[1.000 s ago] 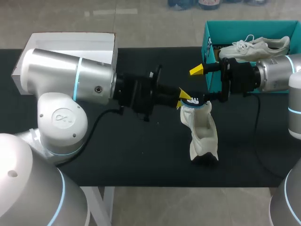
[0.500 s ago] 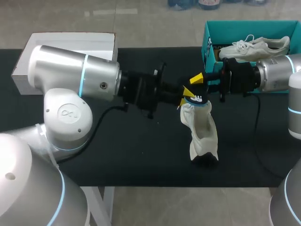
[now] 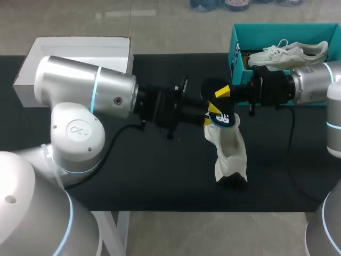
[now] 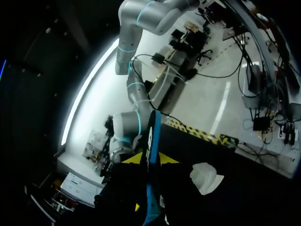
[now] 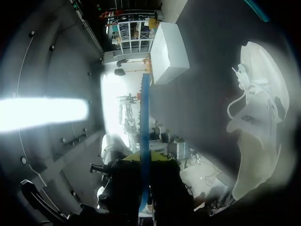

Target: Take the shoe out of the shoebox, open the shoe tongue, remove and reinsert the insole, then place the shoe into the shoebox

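L gripper (image 3: 209, 114) + R gripper (image 3: 226, 97) fingers both clamped on insole (image 3: 222, 118), prob. handover for regrip; shoe (image 3: 230, 152) stands on table (image 3: 133, 176) at its 6 o'clock, shoebox (image 3: 234, 50) at 1 o'clock.

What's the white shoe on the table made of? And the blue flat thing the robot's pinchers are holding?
The shoe looks like soft, matte white fabric: its upper sags and creases. The insole looks like thin foam, perhaps, blue with a white mark; edge-on in the wrist views it is a slim strip.
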`<state>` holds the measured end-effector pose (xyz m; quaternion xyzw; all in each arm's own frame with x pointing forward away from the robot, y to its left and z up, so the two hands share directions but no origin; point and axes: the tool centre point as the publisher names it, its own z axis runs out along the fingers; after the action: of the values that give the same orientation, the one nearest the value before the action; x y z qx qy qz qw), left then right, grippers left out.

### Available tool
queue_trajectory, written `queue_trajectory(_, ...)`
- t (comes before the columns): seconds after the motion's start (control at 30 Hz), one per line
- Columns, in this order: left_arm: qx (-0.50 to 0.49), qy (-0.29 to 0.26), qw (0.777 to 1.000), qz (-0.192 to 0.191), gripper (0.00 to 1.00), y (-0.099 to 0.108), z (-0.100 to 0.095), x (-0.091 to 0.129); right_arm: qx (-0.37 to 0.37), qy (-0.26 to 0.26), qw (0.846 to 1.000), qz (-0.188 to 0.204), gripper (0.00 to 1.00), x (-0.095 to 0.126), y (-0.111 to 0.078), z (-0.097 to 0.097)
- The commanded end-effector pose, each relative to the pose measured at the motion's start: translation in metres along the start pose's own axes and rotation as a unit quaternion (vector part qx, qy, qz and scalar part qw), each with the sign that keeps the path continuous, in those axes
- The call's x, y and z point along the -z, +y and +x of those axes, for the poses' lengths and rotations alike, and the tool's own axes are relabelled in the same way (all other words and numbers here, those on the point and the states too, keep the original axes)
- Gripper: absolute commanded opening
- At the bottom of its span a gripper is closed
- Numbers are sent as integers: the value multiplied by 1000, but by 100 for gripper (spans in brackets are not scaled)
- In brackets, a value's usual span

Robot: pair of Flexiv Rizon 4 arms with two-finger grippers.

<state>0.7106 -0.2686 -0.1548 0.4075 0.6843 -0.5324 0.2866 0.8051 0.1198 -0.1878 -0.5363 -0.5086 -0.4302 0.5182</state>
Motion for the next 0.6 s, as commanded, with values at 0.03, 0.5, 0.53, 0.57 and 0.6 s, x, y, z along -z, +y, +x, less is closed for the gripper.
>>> queue_trajectory(0.03,0,9,1000,4,100,-1,1,8,0,-1,1000,-2,0,-1,-1,0)
queue_trajectory(0.5,73,185,979,47,100,2,11,64,0,-1,1000,-2,0,-1,-1,0)
queue_trajectory(0.53,74,193,977,44,100,3,11,66,0,-1,1000,-2,0,-1,-1,0)
queue_trajectory(0.57,76,205,975,39,100,6,10,70,0,-1,1000,-2,0,-1,-1,0)
queue_trajectory(0.6,77,216,973,35,100,7,9,73,0,-1,1000,-2,0,-1,-1,0)
